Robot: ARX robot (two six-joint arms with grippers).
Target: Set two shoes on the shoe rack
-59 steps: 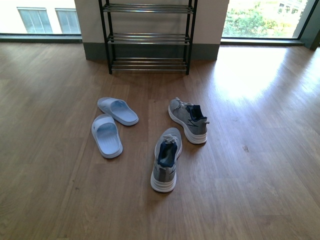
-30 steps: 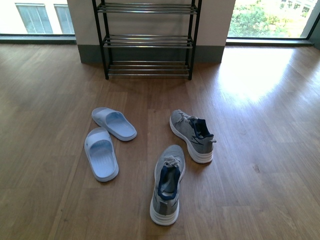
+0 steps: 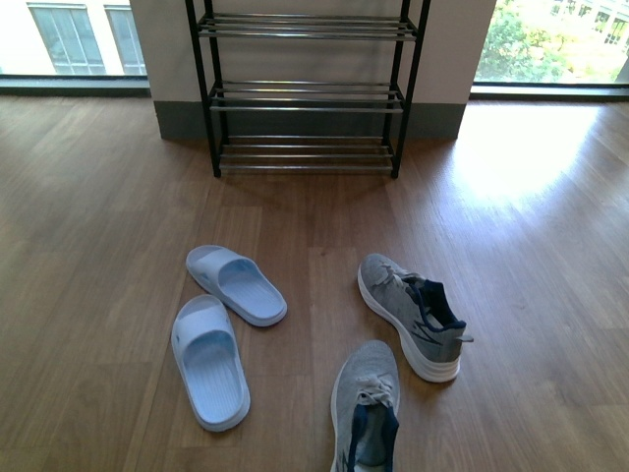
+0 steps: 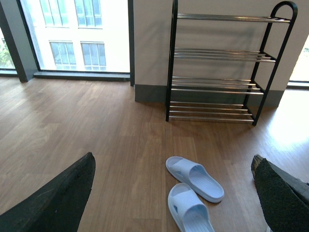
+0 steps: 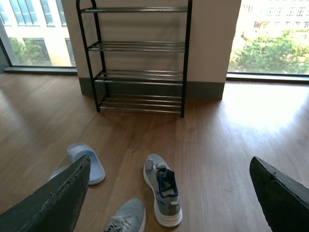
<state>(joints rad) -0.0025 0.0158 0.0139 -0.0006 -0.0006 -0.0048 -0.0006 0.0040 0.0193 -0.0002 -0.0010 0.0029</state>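
The left claw [image 4: 172, 158] stands wide open in its wrist view, its two dark fingers [image 4: 58, 198] spread to opposite edges of the picture with nothing between them and touching nothing. The right claw [image 5: 170, 160] is spread just as wide, its fingers [image 5: 53, 203] equally bare, gripping nothing. All four shoes lie on the wooden floor [image 3: 98, 246], well short of the shoe rack [image 3: 305, 98]. This is a black-framed rack with tiers of chrome bars, and it stands against the wall [image 3: 447, 49] between two windows [image 3: 69, 34]; the tiers that show hold no shoes. On the left side of the front view are the two sandals. One pale blue slide [image 3: 236, 283] lies closer to the rack, angled across the boards. The other pale blue slide [image 3: 209, 359] lies just beside it and nearer the robot, the two almost touching at one end. To the right, one grey sneaker [image 3: 411, 315] sits upright on its white sole, toe turned roughly toward the rack and navy lining showing at the collar. The second grey sneaker [image 3: 366, 413] lies nearer the robot, close to the first but apart from it, toe toward the rack. Its heel is cut off by the lower edge of the front view. Both pairs are clear of either claw.
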